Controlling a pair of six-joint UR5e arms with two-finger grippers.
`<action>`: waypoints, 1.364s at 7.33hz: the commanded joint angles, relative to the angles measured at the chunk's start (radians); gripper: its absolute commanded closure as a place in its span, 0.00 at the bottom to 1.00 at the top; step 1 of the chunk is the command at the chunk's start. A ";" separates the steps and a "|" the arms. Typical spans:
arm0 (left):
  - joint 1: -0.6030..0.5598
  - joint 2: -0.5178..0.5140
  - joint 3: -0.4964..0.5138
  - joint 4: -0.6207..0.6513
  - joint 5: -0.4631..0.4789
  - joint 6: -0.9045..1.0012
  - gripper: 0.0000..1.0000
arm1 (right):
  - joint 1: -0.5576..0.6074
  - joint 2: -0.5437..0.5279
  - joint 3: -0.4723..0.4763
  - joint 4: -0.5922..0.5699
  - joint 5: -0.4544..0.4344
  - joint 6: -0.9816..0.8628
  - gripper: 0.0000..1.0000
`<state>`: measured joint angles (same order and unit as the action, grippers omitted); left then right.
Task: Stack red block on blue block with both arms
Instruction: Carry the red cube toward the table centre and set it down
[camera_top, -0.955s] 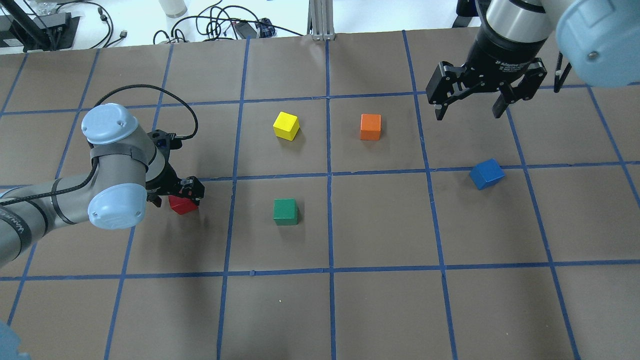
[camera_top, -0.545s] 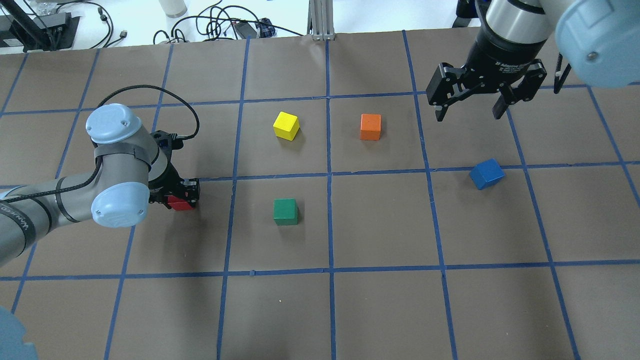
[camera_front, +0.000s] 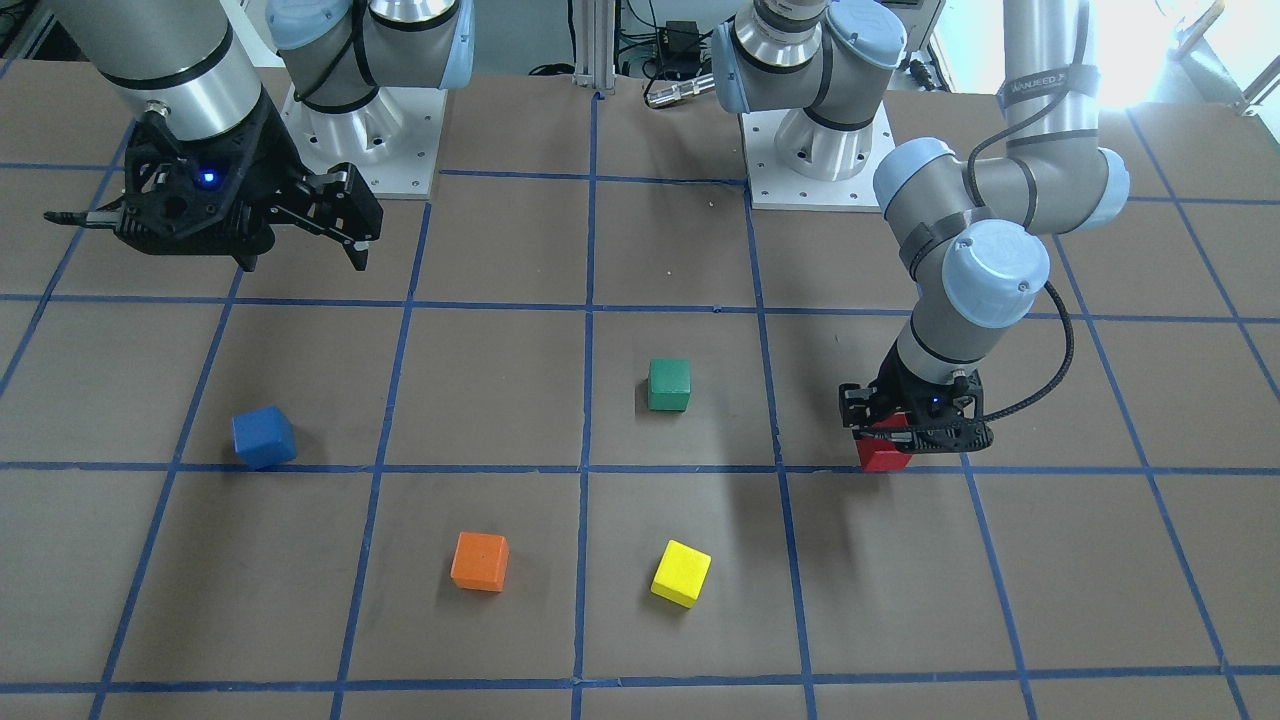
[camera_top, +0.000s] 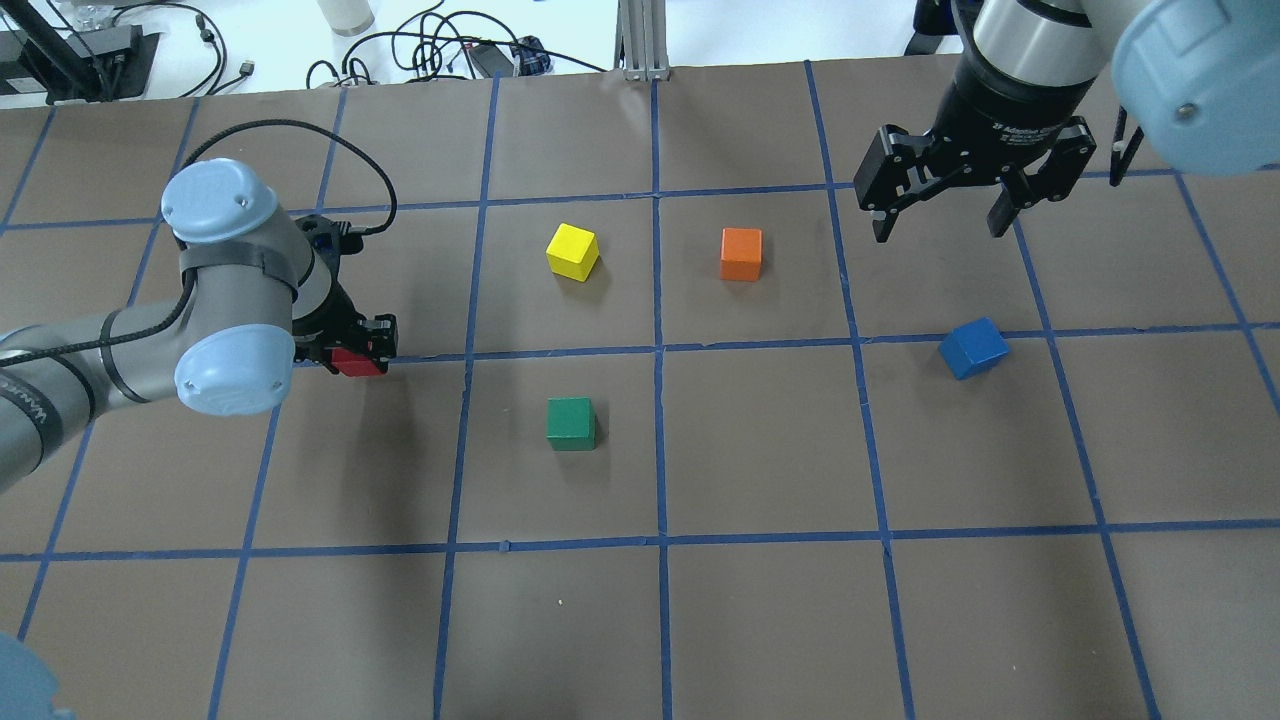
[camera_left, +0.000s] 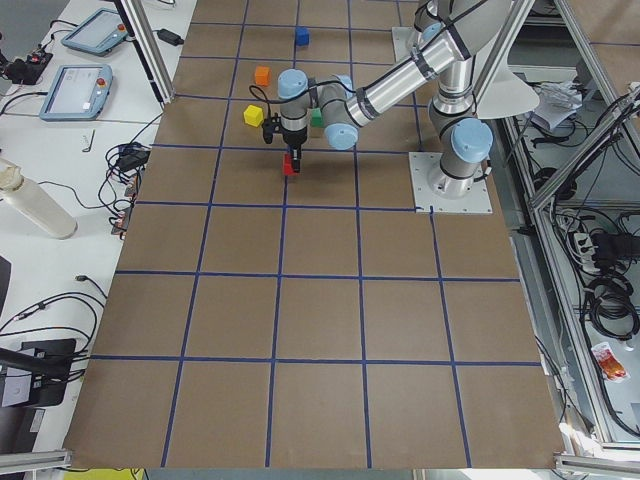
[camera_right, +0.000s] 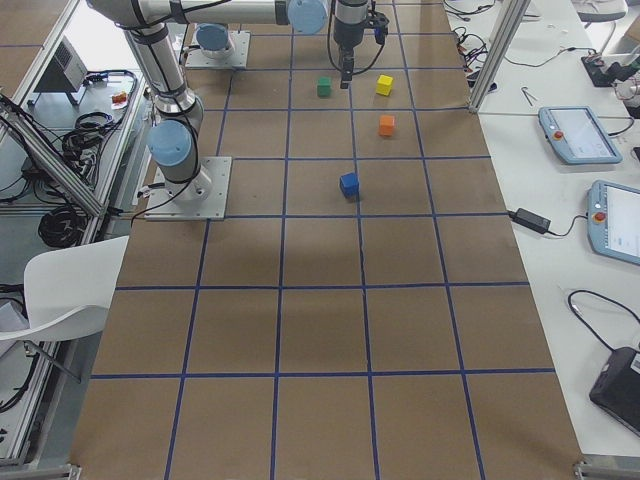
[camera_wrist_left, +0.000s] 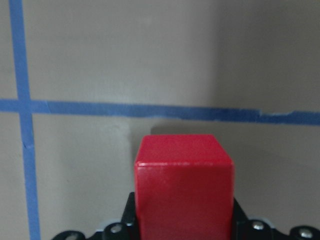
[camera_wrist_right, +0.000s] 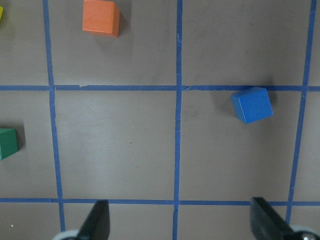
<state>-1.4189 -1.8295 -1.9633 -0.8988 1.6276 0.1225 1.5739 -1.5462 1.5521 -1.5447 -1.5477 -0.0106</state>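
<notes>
The red block (camera_top: 360, 363) is held in my left gripper (camera_top: 356, 352), which is shut on it, at the table's left side. It also shows in the front view (camera_front: 883, 456) and fills the left wrist view (camera_wrist_left: 184, 195), a little above the paper near a blue tape line. The blue block (camera_top: 973, 347) lies alone on the right side, slightly turned, and also shows in the right wrist view (camera_wrist_right: 252, 104) and the front view (camera_front: 264, 437). My right gripper (camera_top: 938, 232) hangs open and empty high above the table, beyond the blue block.
A green block (camera_top: 571, 423), a yellow block (camera_top: 573, 251) and an orange block (camera_top: 741, 254) lie in the middle of the table between the two arms. Cables and devices (camera_top: 440, 50) lie past the far edge.
My left gripper, shut on the red block, has moved up and away from the robot in the overhead view, to the blue tape line. The right gripper has stayed almost still.
</notes>
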 joint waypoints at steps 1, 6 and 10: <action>-0.118 -0.040 0.175 -0.084 -0.035 -0.114 0.98 | 0.000 0.000 0.000 0.000 0.001 0.000 0.00; -0.432 -0.252 0.444 -0.163 -0.071 -0.358 0.99 | 0.000 0.000 0.000 0.000 0.001 0.001 0.00; -0.577 -0.333 0.477 -0.199 -0.093 -0.414 0.99 | 0.002 0.002 0.002 -0.002 0.001 0.003 0.00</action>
<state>-1.9652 -2.1517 -1.4903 -1.0789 1.5483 -0.2769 1.5753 -1.5460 1.5533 -1.5450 -1.5452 -0.0078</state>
